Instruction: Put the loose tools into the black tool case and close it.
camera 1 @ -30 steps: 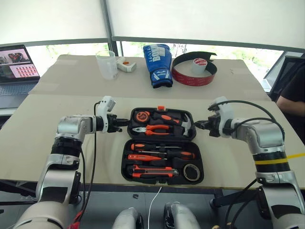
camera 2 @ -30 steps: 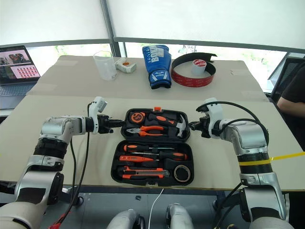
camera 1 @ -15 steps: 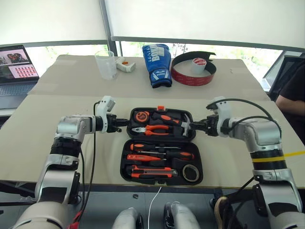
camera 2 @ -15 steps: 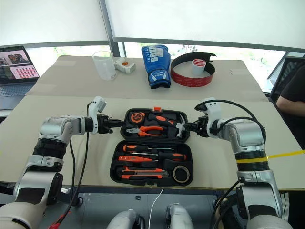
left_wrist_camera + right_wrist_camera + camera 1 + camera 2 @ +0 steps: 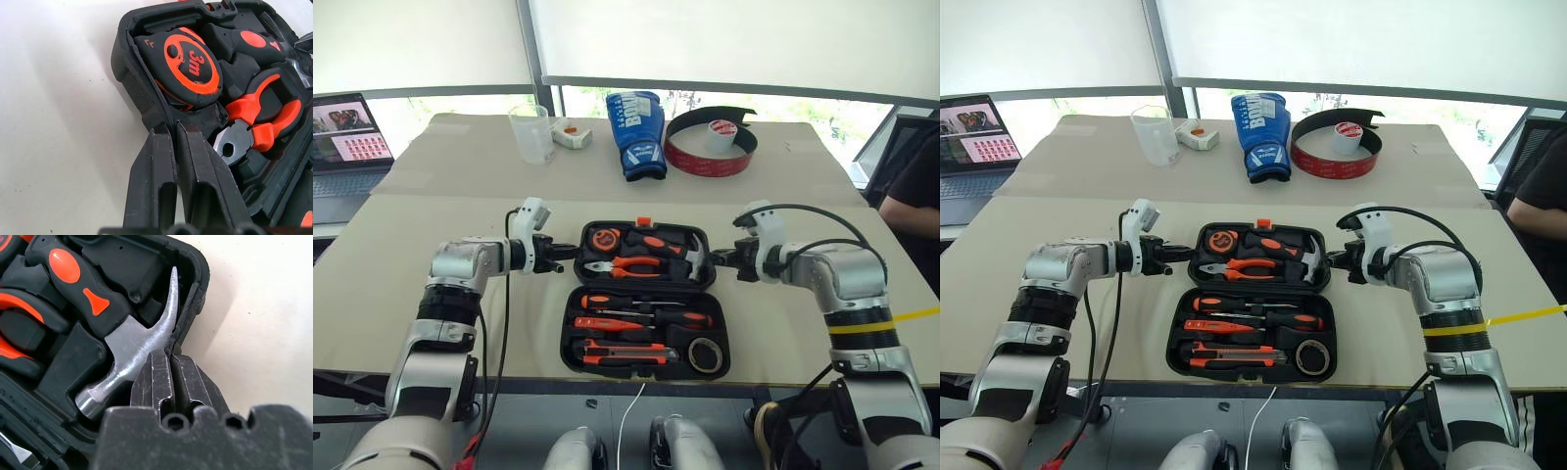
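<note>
The black tool case (image 5: 570, 325) lies open on the table. Its near half holds two black-and-orange screwdrivers (image 5: 651, 303), a thin orange screwdriver (image 5: 607, 323), the utility knife (image 5: 622, 352) and the small dark tape roll (image 5: 707, 353). The far half holds a tape measure (image 5: 190, 66), pliers (image 5: 631, 264) and a hammer (image 5: 142, 342). My left gripper (image 5: 570, 252) is shut on the far half's left rim (image 5: 146, 105). My right gripper (image 5: 717, 258) is shut on its right rim (image 5: 188, 308), beside the hammer claw.
At the back of the table lie a blue boxing glove (image 5: 636, 119), a large red-and-black tape ring (image 5: 713, 142), a clear cup (image 5: 532, 132) and a small white box (image 5: 571, 134). A laptop (image 5: 347, 132) stands far left. A person's arm (image 5: 915, 211) shows at the right edge.
My right gripper has edged slightly leftward onto the case's right rim. The left arm and the case have not moved.
</note>
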Available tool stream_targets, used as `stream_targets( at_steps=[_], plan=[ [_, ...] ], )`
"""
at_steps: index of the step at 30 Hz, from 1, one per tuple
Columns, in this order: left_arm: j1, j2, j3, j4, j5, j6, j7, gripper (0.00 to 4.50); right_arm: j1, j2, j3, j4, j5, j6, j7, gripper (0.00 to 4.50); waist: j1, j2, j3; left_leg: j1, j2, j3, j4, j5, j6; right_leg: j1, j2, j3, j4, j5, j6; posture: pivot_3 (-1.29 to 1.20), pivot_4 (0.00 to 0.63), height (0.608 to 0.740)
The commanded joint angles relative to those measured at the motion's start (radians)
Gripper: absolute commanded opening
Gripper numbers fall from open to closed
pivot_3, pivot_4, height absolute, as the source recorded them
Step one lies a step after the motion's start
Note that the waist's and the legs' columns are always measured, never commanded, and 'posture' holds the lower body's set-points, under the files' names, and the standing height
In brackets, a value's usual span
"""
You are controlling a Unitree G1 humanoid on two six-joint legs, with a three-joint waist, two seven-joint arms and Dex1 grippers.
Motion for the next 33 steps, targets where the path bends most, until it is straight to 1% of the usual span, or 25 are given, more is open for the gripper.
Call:
stream_targets(
  at_steps=[1, 4, 9, 13, 17, 20, 23, 24, 25, 26, 29, 33],
  plan=[
    [-0.011, -0.022, 0.04, -0.024, -0.008, -0.107, 0.025, 0.0, -0.045, 0.02, -0.055, -0.082, 0.023, -0.061, -0.017, 0.04, 0.0, 0.0, 0.0, 0.0, 0.0, 0.0, 0.0, 0.0, 0.0, 0.0, 0.0, 0.0, 0.0, 0.0, 0.0, 0.0, 0.15, 0.727],
    [-0.037, -0.037, 0.091, -0.02, -0.02, -0.183, 0.058, 0.0, -0.06, 0.037, -0.082, -0.113, 0.015, -0.127, -0.047, 0.04, 0.0, 0.0, 0.001, -0.002, 0.0, 0.0, 0.0, 0.0, 0.0, -0.003, 0.0, 0.0, 0.0, 0.001, -0.001, 0.0, 0.15, 0.727],
    [-0.039, -0.042, 0.115, -0.053, -0.023, -0.284, 0.059, 0.0, -0.017, 0.031, -0.053, -0.181, -0.052, -0.298, -0.075, 0.04, 0.0, 0.0, 0.001, -0.007, 0.0, 0.001, 0.0, 0.0, -0.001, -0.008, 0.001, 0.0, 0.0, 0.001, -0.002, 0.0, 0.15, 0.727],
    [0.036, -0.029, 0.069, -0.116, 0.02, -0.392, 0.023, 0.0, 0.082, 0.014, 0.003, -0.241, -0.129, -0.461, -0.065, 0.04, 0.001, 0.0, 0.001, -0.014, 0.0, 0.002, -0.001, 0.001, -0.001, -0.014, 0.002, -0.002, 0.0, 0.001, -0.002, 0.0, 0.15, 0.727],
    [0.138, -0.029, 0.029, -0.164, 0.075, -0.546, 0.023, 0.0, 0.198, 0.016, 0.039, -0.284, -0.193, -0.611, -0.069, 0.04, 0.0, 0.0, 0.001, -0.016, -0.001, 0.004, -0.004, 0.001, -0.001, -0.014, 0.003, -0.004, -0.001, 0.001, -0.002, 0.0, 0.15, 0.727],
    [0.196, -0.042, 0.03, -0.198, 0.1, -0.642, 0.061, 0.0, 0.289, 0.031, 0.04, -0.313, -0.221, -0.693, -0.088, 0.04, 0.0, 0.0, 0.001, -0.012, -0.001, 0.008, -0.008, 0.001, -0.001, -0.013, 0.003, -0.004, -0.002, 0.001, -0.002, 0.0, 0.15, 0.727],
    [0.245, -0.05, 0.046, -0.248, 0.106, -0.688, 0.103, 0.0, 0.373, 0.039, 0.027, -0.346, -0.24, -0.763, -0.104, 0.04, 0.0, 0.0, 0.001, 0.0, 0.001, 0.013, -0.014, 0.001, -0.001, -0.004, 0.003, -0.001, -0.008, -0.001, -0.001, 0.0, 0.15, 0.727],
    [0.26, -0.05, 0.054, -0.266, 0.102, -0.688, 0.115, 0.0, 0.393, 0.04, 0.02, -0.353, -0.24, -0.777, -0.106, 0.04, 0.0, 0.0, 0.001, 0.003, 0.001, 0.013, -0.015, 0.0, -0.001, -0.002, 0.003, 0.0, -0.008, -0.002, -0.001, 0.0, 0.15, 0.727],
    [0.271, -0.049, 0.059, -0.281, 0.096, -0.682, 0.124, 0.0, 0.407, 0.042, 0.013, -0.358, -0.239, -0.786, -0.109, 0.04, 0.0, 0.0, 0.001, 0.006, 0.001, 0.014, -0.016, 0.0, -0.001, 0.0, 0.003, 0.002, -0.008, -0.006, 0.006, 0.0, 0.15, 0.727],
    [0.285, -0.047, 0.063, -0.297, 0.094, -0.683, 0.133, 0.0, 0.422, 0.043, 0.006, -0.366, -0.238, -0.795, -0.112, 0.04, 0.0, 0.0, 0.001, 0.009, 0.001, 0.015, -0.016, 0.0, -0.001, 0.001, 0.002, 0.003, -0.006, -0.007, 0.007, 0.0, 0.15, 0.727],
    [0.321, -0.042, 0.077, -0.337, 0.087, -0.676, 0.162, 0.0, 0.458, 0.051, -0.015, -0.381, -0.229, -0.816, -0.123, 0.04, 0.001, -0.001, 0.0, 0.013, 0.001, 0.017, -0.016, 0.0, -0.001, 0.002, 0.001, 0.007, -0.003, -0.007, 0.007, 0.0, 0.15, 0.727],
    [0.342, -0.051, 0.097, -0.367, 0.05, -0.625, 0.192, 0.0, 0.469, 0.089, -0.051, -0.41, -0.169, -0.769, -0.14, 0.04, 0.001, -0.001, 0.0, 0.013, 0.002, 0.017, -0.016, 0.0, -0.001, 0.002, 0.001, 0.008, -0.002, -0.007, 0.006, 0.0, 0.15, 0.727]
  ],
)
